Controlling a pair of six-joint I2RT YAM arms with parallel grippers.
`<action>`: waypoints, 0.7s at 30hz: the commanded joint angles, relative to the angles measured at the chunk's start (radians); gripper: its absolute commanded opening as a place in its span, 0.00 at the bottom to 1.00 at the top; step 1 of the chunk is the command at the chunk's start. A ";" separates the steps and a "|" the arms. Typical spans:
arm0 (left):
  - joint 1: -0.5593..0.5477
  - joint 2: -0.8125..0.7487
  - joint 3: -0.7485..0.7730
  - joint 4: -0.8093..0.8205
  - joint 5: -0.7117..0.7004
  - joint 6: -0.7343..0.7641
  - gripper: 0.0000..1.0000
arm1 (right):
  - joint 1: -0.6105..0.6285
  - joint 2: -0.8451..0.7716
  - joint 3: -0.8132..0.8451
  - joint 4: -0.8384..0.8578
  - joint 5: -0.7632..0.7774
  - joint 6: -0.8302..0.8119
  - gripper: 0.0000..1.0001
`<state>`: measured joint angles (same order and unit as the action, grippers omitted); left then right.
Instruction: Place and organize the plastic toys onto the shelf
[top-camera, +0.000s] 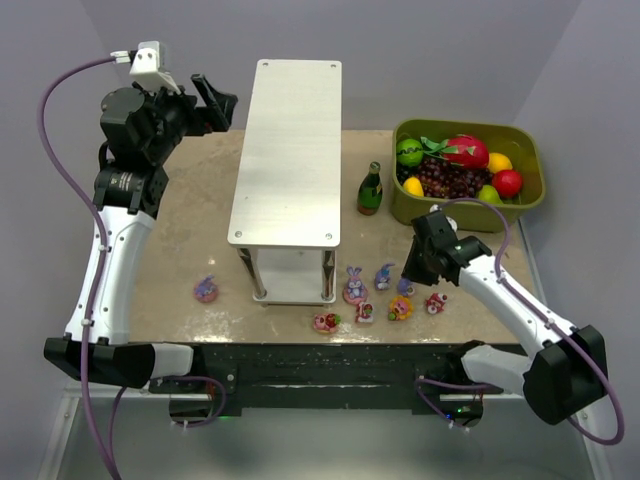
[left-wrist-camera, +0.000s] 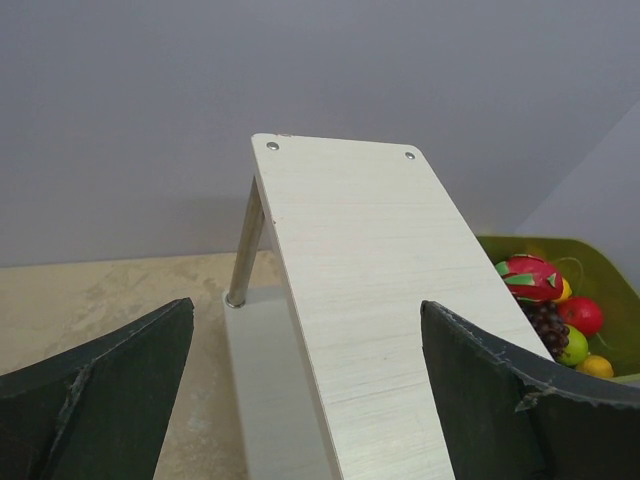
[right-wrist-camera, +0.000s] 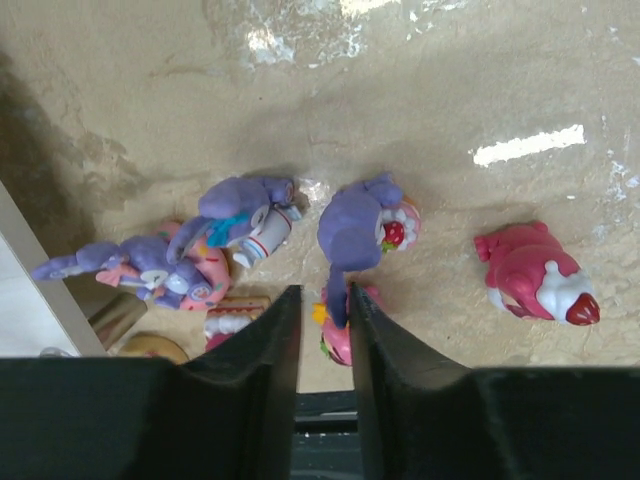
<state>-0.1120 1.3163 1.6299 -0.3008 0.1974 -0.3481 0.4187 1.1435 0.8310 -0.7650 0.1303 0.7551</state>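
The shelf (top-camera: 285, 150) stands mid-table with a pale top board and a lower white tier; its top also shows in the left wrist view (left-wrist-camera: 360, 290). Most plastic toys lie at the front right: purple bunnies (top-camera: 355, 285), (top-camera: 384, 276) and pink pieces (top-camera: 326, 322), (top-camera: 436, 302). One bunny (top-camera: 207, 290) sits alone at the front left. My right gripper (top-camera: 408, 272) hangs just over this cluster, jaws narrowly apart (right-wrist-camera: 325, 290). An ear of a purple bunny (right-wrist-camera: 355, 225) reaches between the fingertips, over a pink-yellow piece (right-wrist-camera: 340, 345). My left gripper (top-camera: 215, 103) is wide open and empty (left-wrist-camera: 305, 305) by the shelf's far left end.
An olive-green bin (top-camera: 530, 200) of fruit stands at the back right, with a dark green bottle (top-camera: 370, 190) between it and the shelf. A pink figure (right-wrist-camera: 535, 275) lies right of my right fingers. Two more bunnies (right-wrist-camera: 245, 215), (right-wrist-camera: 160, 270) lie to their left.
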 joint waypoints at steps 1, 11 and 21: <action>0.005 0.007 0.039 0.028 -0.007 0.018 1.00 | 0.000 0.027 -0.003 0.066 0.042 -0.019 0.24; 0.005 0.021 0.036 0.022 -0.018 0.017 1.00 | 0.002 0.074 0.069 0.012 0.041 -0.069 0.00; 0.005 0.032 0.041 0.009 -0.024 0.009 1.00 | -0.001 0.153 0.468 -0.092 0.103 -0.152 0.00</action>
<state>-0.1120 1.3472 1.6344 -0.3046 0.1780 -0.3470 0.4198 1.2713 1.0801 -0.8310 0.1932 0.6628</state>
